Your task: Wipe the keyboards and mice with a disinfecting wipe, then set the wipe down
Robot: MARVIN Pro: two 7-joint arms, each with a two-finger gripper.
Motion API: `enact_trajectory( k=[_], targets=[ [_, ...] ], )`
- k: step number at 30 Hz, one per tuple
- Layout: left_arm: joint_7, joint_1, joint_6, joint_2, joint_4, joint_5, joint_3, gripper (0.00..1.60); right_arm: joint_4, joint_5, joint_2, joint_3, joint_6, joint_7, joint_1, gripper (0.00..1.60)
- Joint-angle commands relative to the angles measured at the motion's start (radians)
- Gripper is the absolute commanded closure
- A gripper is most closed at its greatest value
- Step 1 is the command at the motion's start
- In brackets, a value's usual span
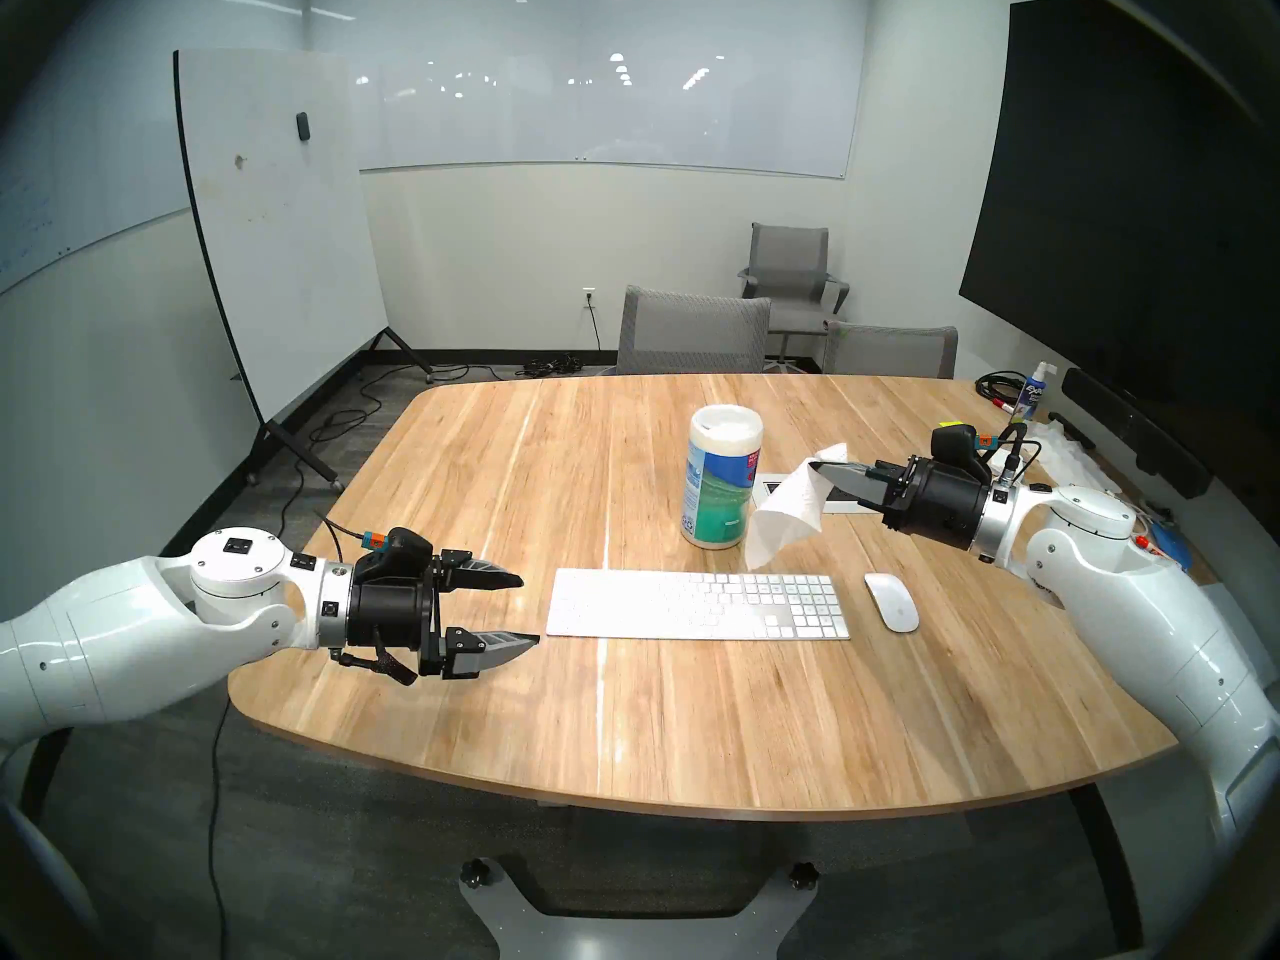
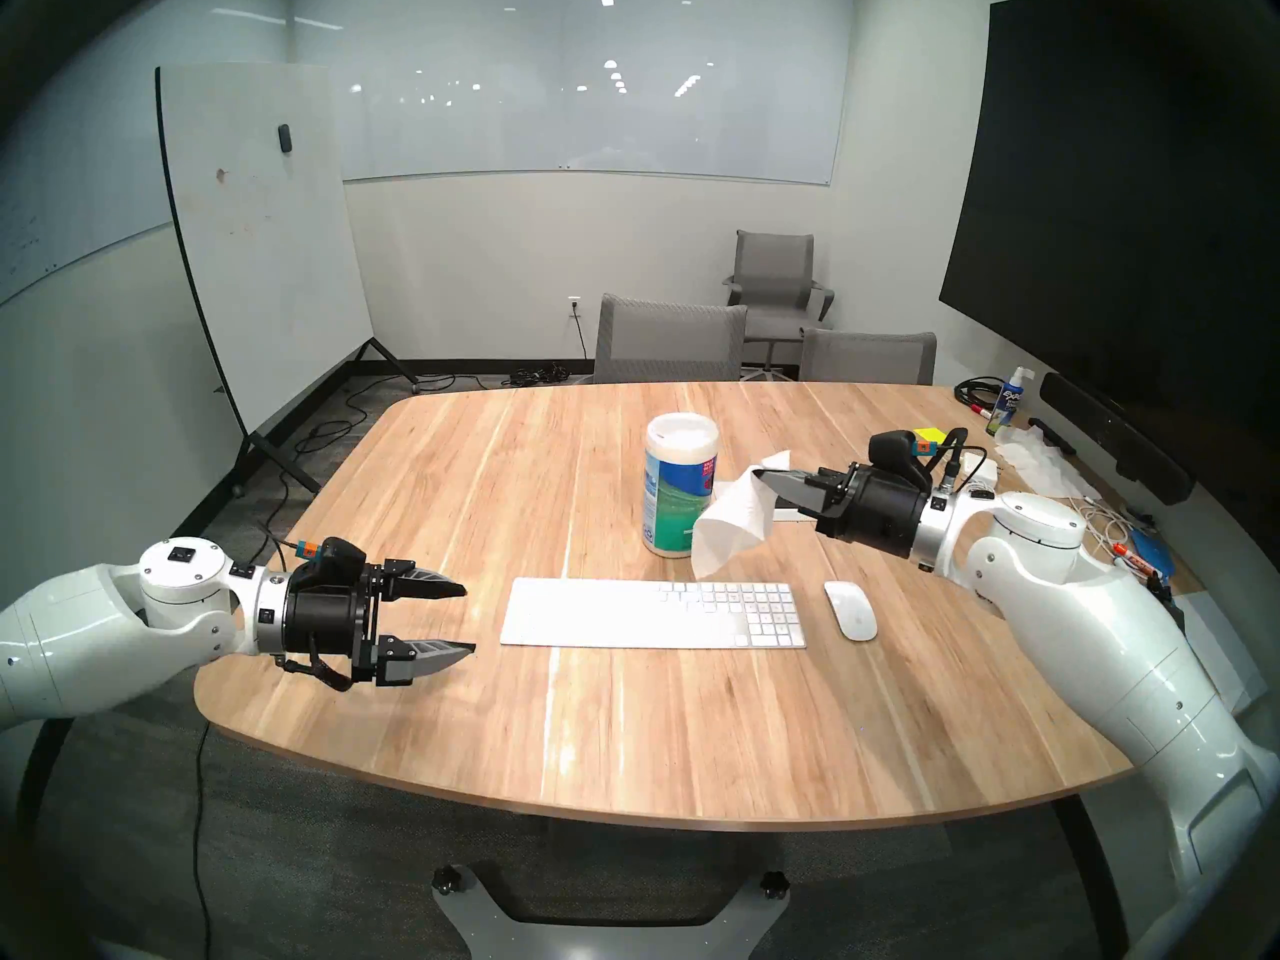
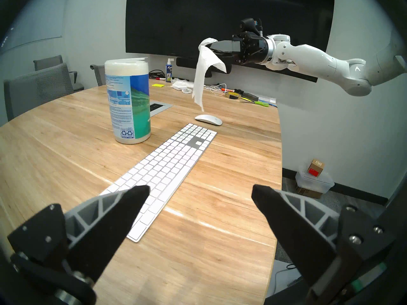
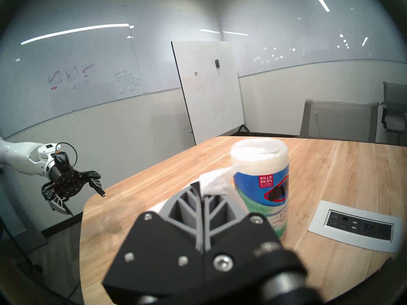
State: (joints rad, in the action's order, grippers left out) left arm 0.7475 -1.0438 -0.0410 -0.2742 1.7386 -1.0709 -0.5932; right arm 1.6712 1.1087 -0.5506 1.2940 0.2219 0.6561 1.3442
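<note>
The wooden counter (image 1: 485, 661) carries everything. Near its front edge, about midway along, the white keyboard (image 1: 696, 604) lies flat and parallel to that edge, keys up, so a wipe can run along its length. The wipes canister (image 1: 722, 477) stands upright just behind it, toward the middle of the counter, its top open. The right hand (image 1: 817, 468) is clamped shut on one corner of a white wipe (image 1: 786, 515), which hangs free in the air beside the canister, clear of the counter, apparently just drawn for the wiping that has yet to begin. The left hand (image 1: 528, 609) hovers off the keyboard's left end, fingers apart and empty, perhaps ready to steady it. The small white mouse (image 1: 891, 601) sits just beside the keyboard's right end, untouched.
</note>
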Motion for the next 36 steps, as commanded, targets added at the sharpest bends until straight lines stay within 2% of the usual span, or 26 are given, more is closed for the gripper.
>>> enact_trajectory(
  k=[1, 12, 26, 36],
  targets=[
    [-0.001, 0.01, -0.004, -0.002, 0.002, -0.006, -0.01, 0.0, -0.004, 0.003, 0.057, 0.027, -0.005, 0.044, 0.025, 1.6],
    [-0.001, 0.01, -0.004, -0.002, 0.002, -0.006, -0.01, 0.0, -0.088, -0.099, 0.048, -0.063, 0.06, 0.088, -0.057, 1.6],
    [-0.001, 0.01, -0.004, -0.002, 0.002, -0.006, -0.01, 0.0, -0.136, -0.241, 0.017, -0.147, 0.137, 0.109, -0.157, 1.6],
    [-0.001, 0.01, -0.004, -0.002, 0.002, -0.006, -0.01, 0.0, -0.162, -0.354, -0.007, -0.2, 0.145, 0.116, -0.205, 1.6]
  ],
)
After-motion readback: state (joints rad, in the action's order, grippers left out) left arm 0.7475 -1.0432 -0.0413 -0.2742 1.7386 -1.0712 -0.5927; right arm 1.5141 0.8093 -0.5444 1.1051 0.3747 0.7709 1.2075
